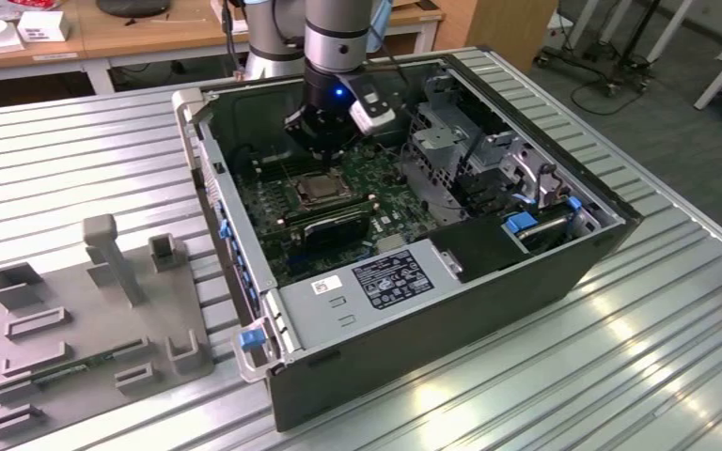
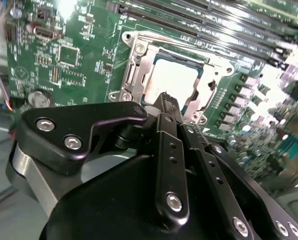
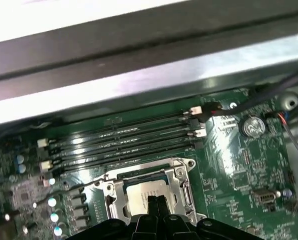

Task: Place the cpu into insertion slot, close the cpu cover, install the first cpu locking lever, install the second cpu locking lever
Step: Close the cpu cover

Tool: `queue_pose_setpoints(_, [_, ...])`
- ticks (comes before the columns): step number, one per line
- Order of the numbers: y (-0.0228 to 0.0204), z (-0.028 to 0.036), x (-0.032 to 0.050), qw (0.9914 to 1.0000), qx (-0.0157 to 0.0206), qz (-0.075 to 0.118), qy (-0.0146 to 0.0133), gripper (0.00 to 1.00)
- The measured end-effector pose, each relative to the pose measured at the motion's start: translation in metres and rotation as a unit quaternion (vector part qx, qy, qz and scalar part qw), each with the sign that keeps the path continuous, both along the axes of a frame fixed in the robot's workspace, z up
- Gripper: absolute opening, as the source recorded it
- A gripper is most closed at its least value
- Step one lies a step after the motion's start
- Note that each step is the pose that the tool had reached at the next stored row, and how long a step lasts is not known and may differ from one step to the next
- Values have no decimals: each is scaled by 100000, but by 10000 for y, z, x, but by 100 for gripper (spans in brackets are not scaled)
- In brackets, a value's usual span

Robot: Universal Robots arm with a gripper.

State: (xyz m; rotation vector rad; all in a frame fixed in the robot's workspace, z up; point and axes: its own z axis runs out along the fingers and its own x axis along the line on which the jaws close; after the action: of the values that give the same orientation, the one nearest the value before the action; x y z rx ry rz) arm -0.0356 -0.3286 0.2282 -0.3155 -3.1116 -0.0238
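I see my tool [image 2: 166, 99] low over the green circuit board [image 2: 74, 55]. Its black fingers are pressed together with nothing between them, and the tips overlap one edge of the cpu [image 2: 172, 80]. The cpu's pale metal face lies flat in the insertion slot [image 2: 188, 56]. The silvery cpu cover [image 2: 131, 70] lies down around it, framing it. On the far side of the cover run long black slots [image 2: 213, 20].
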Motion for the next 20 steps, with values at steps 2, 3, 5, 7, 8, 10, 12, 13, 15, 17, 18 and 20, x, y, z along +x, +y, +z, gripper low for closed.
queue_pose_setpoints(2, [0,-1,0,99982,3,1877,-2,10])
queue_pose_setpoints(3, [0,-1,0,99962,0,2772,-1,10])
queue_pose_setpoints(5, [0,-2,0,99895,-1,4576,-1,10])
queue_pose_setpoints(7, [0,-2,0,99811,-2,6143,1,10])
queue_pose_setpoints(8, [0,-3,0,99783,-10,6578,2,10])
queue_pose_setpoints(10, [0,-2,0,99773,-16,6736,3,10])
queue_pose_setpoints(12, [0,-3,0,99772,-15,6745,0,10])
queue_pose_setpoints(13, [0,-3,0,99772,-15,6746,0,10])
queue_pose_setpoints(15, [0,-3,0,99770,-21,6783,-62,10])
queue_pose_setpoints(17, [0,-5,-1,99762,-30,6893,-197,10])
queue_pose_setpoints(18, [0,-6,-1,99757,-39,6959,-294,10])
queue_pose_setpoints(20, [0,-7,0,99753,-36,7020,-366,10])
